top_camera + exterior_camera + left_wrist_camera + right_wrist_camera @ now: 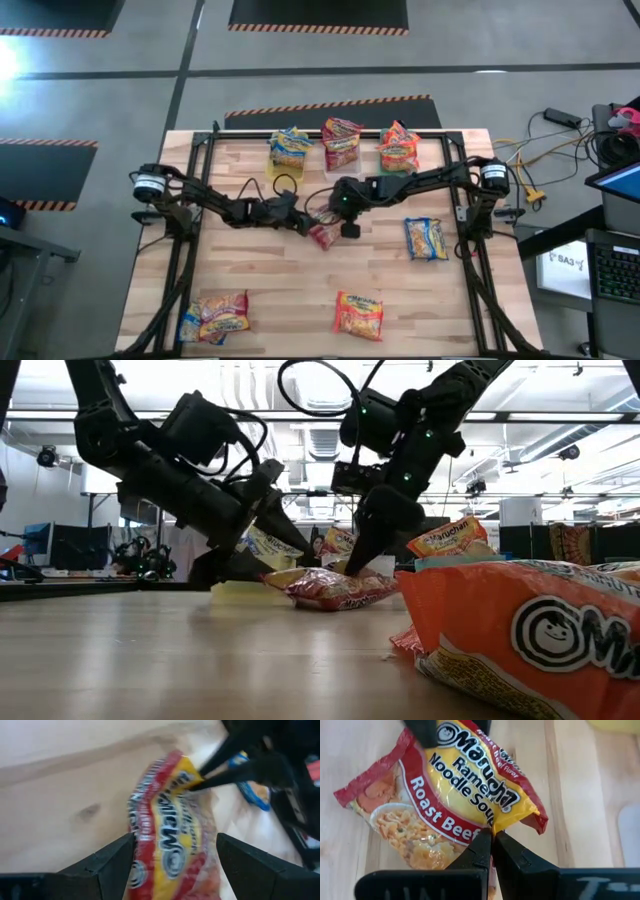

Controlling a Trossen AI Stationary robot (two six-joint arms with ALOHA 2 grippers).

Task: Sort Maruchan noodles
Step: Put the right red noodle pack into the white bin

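Wooden bench carries everything we are sorting, and the job looks roughly half done. Beyond both hands, along the far edge, three bins already hold packets: blue-and-yellow ones in the first, red ones in the middle, orange ones in the last. Four lots remain loose: a small pile well behind our left hand at the near corner, an orange packet well behind our right hand, a blue-and-yellow packet out beside our right hand, and the red Roast Beef packet between the two hands.

That red packet lies at mid-bench, and both hands are on it. Our right hand is pinched tight on one sealed corner of it. Our left hand stands wide, its fingers on either side of the opposite end, straddling the packet without squeezing it, as far as we can see. We judge this a handover or regrasp; the red bin is the likely destination.
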